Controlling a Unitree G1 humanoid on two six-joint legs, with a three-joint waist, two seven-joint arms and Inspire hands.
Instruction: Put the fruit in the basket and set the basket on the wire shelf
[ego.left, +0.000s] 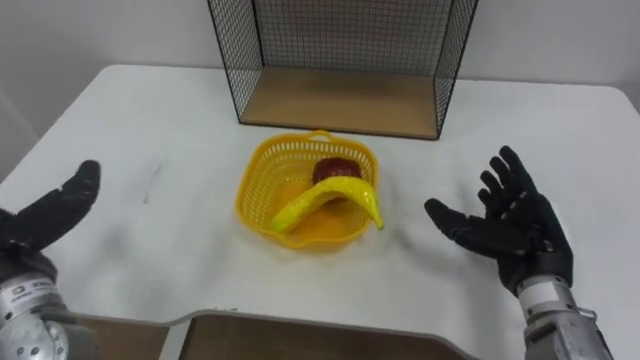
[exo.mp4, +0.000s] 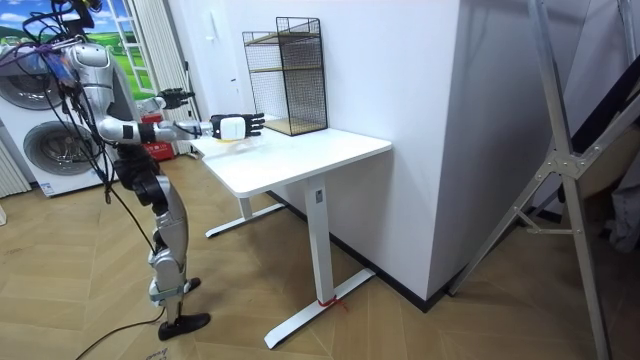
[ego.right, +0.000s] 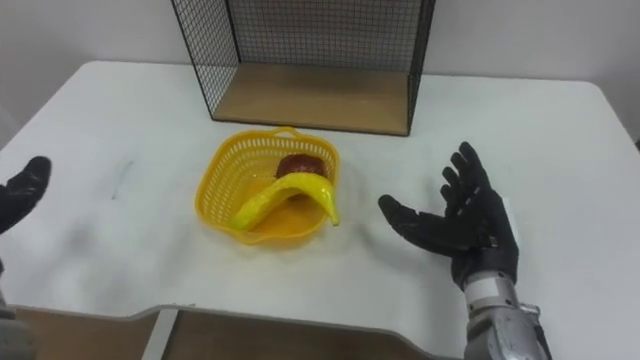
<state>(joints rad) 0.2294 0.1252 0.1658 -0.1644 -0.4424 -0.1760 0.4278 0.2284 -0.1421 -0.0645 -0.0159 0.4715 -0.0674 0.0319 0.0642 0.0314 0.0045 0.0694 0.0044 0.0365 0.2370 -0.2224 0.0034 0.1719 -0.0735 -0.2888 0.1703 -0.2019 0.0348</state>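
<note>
The basket (ego.left: 247, 195) lies on the table (ego.left: 150, 120) between the two hands, apart from each. The banana (ego.left: 330, 200) and a red fruit (ego.left: 335, 168) are inside it. The right hand (ego.left: 510, 235) is spread wide, its palm turned to the basket. The left hand (ego.left: 50, 215) is open too, with straight fingers.

I think the step is now to take the basket. Both hands should come in evenly and close on the rim, because the banana tip sticks out toward the right hand. The shelf (ego.left: 340, 100) stands ahead of both hands.
</note>
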